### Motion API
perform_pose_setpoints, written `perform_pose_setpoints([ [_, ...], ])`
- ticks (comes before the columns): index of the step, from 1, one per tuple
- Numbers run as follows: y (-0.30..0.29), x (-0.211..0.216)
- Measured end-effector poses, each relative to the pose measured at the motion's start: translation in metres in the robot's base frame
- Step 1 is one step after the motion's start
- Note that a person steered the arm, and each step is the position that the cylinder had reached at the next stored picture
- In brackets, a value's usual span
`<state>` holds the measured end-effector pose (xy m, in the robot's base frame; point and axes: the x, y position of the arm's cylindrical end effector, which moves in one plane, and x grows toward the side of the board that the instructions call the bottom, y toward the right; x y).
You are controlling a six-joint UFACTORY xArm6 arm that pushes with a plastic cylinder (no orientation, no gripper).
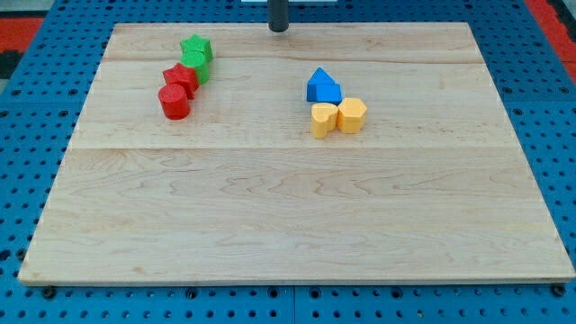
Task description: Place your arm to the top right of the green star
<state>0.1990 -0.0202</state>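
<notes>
The green star (195,49) lies near the top left of the wooden board (288,207). A second green block (198,69) touches it just below. My tip (279,28) is at the board's top edge, near the middle. It is to the right of the green star and slightly above it, well apart from it. It touches no block.
A red block (181,79) and a red cylinder (174,102) sit below the green blocks. Right of centre, two blue blocks rest above two yellow blocks (324,119) (352,115). Blue pegboard (36,108) surrounds the board.
</notes>
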Motion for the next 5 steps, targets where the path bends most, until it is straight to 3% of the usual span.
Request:
perform_pose_setpoints([
  [1,-0.007,0.025],
  [3,-0.016,0.030],
  [5,-0.066,0.030],
])
